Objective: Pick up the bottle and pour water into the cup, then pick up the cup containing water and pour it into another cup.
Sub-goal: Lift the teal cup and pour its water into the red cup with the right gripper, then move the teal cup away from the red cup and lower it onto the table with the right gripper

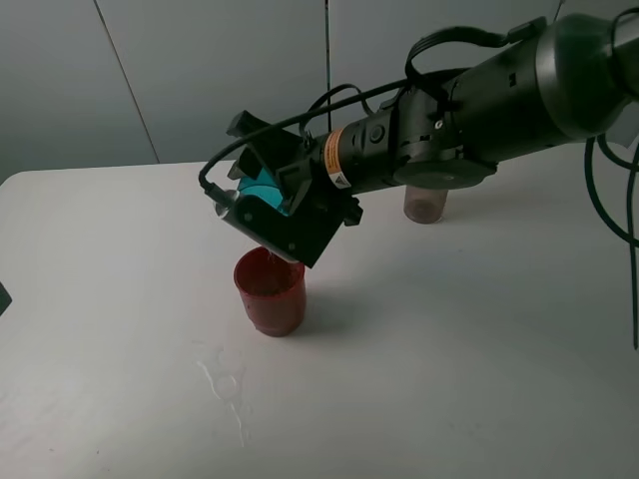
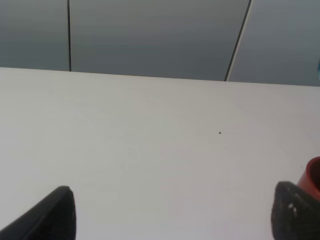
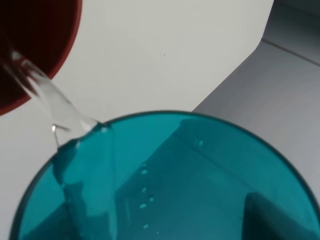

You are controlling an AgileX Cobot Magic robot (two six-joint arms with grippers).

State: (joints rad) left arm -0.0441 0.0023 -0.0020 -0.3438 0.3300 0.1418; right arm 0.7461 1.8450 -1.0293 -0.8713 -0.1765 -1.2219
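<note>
My right gripper [image 1: 272, 205] reaches across to the left of the middle and is shut on the teal cup [image 1: 262, 186], tipped steeply over the red cup [image 1: 270, 291]. In the right wrist view the teal cup [image 3: 170, 185] fills the lower half of the frame. A clear stream of water [image 3: 47, 95] runs from its rim into the red cup [image 3: 35, 45]. Only the lower part of the grey-brown bottle [image 1: 426, 205] shows, standing behind the right arm. My left gripper [image 2: 175, 215] is open and empty low over the table, with the red cup's edge [image 2: 314, 172] beside one fingertip.
A small puddle of spilled water [image 1: 225, 384] lies on the white table [image 1: 479, 349] in front of the red cup. A grey panelled wall [image 1: 200, 70] runs behind the table's far edge.
</note>
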